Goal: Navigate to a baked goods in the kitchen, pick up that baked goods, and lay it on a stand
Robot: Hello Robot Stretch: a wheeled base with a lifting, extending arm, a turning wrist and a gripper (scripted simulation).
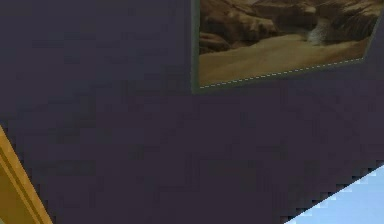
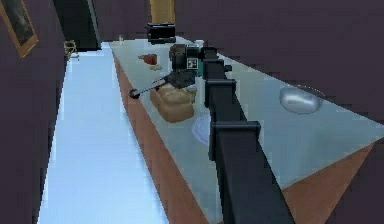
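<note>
Stretch's gripper [image 2: 168, 80] hangs by a tan loaf [image 2: 172, 106] near the worktop's [image 2: 300, 145] long left edge, whether it holds anything unclear; the bread looks light, soft and crushable, best taken gently across its narrow middle.

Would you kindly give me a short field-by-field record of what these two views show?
surface: pale-topped counter
baked goods: tan loaf lying on the counter
arm end: hand just above the loaf in the picture; whether it holds anything cannot be told
other items: clear bowl; small reddish thing
forward view: framed landscape picture on dark wall
</note>
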